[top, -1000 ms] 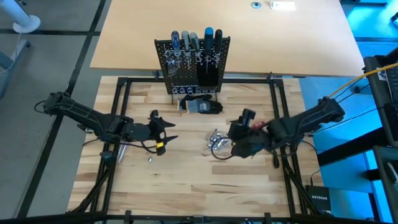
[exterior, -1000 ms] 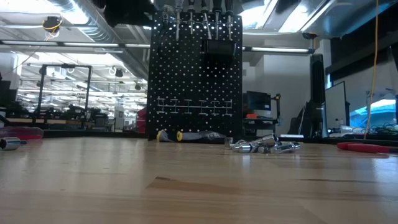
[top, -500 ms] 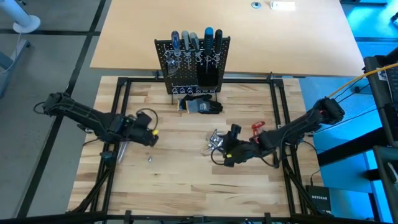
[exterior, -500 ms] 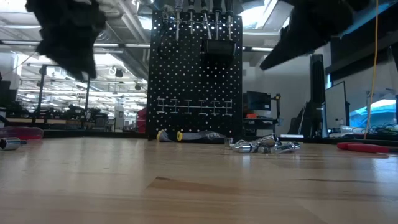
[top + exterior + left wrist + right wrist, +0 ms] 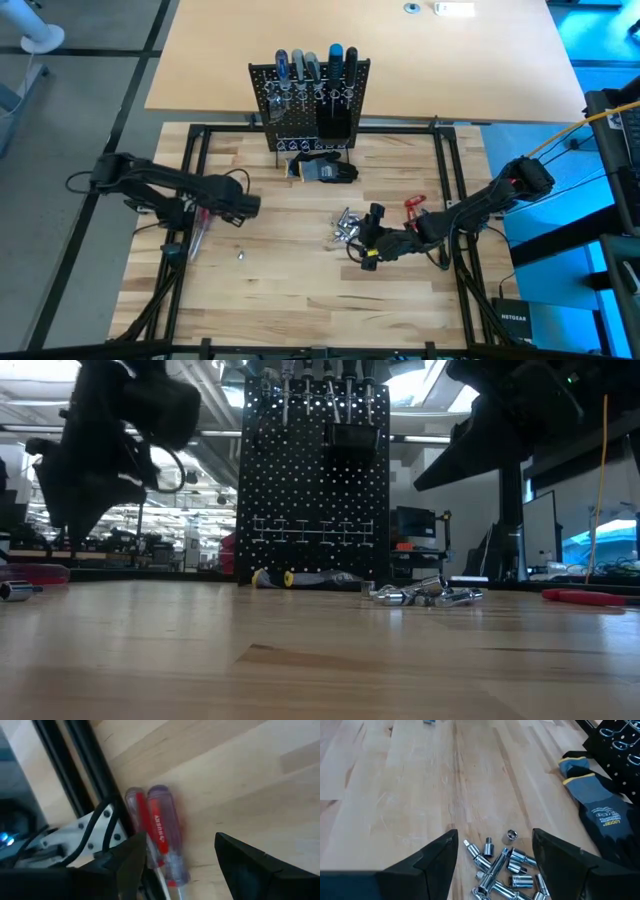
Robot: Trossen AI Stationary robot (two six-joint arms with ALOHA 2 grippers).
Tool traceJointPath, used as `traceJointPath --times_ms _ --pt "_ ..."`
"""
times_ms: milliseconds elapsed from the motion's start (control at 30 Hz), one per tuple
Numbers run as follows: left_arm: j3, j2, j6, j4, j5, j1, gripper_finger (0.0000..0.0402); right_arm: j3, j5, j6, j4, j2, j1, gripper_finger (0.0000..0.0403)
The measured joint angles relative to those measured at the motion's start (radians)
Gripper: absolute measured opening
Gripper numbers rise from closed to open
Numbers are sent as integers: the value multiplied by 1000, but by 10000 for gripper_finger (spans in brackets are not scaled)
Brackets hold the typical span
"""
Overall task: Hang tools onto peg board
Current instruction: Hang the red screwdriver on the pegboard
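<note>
Hovering open left claw over red screwdrivers — right claw above sockets

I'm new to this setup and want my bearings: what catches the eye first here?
The black peg board stands upright at the table's far edge, screwdrivers already along its top. In front of it, a heap of shiny silver pieces lies beside the open right hand. The open left hand hovers over two red-handled screwdrivers at the table's left.

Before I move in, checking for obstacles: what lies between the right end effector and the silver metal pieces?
Only bare wood, per the right wrist view: open right end effector, metal pieces.
</note>
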Motion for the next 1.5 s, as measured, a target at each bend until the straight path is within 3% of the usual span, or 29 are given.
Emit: traceJointPath --times_ms 300,667,1033,1500 --pt "-36 24 121 26 20 102 223 0 -2 -1 -2 0 0 253" --pt "-181 6 202 194 140 165 202 0 -42 0 -2 0 0 253" --pt "-195 5 217 189 162 167 202 0 -42 2 -2 0 0 253" --pt "-114 5 190 155 201 92 202 0 -43 2 -2 0 0 253"
